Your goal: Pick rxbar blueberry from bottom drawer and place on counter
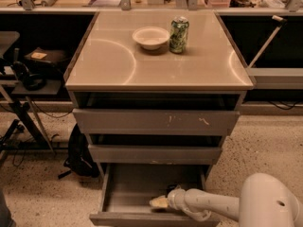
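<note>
1. Grey-brown bottom drawer (124, 193) stood pulled open at the cabinet's foot. The gripper (159, 202) sat low inside it, near the front-right, on a pale arm (213, 206) entering from the lower right.
2. Gripper state: can't tell. Apart or clamped on anything, the view didn't show.
3. The rxbar blueberry (171, 189) was prob. the small dark shape on the drawer floor just behind the gripper, touching or just beside it; can't say which. It wasn't on the counter (109, 60), which carried a bowl (150, 36) & a green can (179, 34) toward the back.
4. Risks, as judged: the bar lay flat & low, so a closing pinch could slide off it or push it rearward. On the lift, arm or bar could catch the middle drawer (154, 153), whose front sat close above. A set-down too far back could knock the can.
5. Hidden: the drawer's front wall cut off the floor nearest the camera. The wrist covered part of the dark shape. No label was legible. The arm's base was cropped at the frame's lower-right edge.
</note>
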`<control>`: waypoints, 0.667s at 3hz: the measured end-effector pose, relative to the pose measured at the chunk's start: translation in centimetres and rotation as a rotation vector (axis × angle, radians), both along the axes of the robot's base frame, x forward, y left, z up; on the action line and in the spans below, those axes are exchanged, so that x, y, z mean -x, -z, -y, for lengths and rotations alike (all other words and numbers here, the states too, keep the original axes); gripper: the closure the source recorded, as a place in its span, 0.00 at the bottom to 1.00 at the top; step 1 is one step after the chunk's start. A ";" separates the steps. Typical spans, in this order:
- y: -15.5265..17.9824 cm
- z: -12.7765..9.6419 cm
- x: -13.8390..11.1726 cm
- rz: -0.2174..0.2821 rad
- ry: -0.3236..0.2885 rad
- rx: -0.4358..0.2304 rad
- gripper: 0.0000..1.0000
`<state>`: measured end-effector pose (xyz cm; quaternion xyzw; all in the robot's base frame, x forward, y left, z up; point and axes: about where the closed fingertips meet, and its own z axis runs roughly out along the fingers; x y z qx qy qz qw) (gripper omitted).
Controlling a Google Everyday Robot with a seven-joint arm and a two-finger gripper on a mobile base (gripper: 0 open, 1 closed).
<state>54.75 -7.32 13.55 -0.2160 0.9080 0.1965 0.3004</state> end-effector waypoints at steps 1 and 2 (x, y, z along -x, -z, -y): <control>1.1 1.2 -2.2 0.000 0.116 0.015 0.00; 2.9 4.1 -4.6 0.013 0.269 0.049 0.00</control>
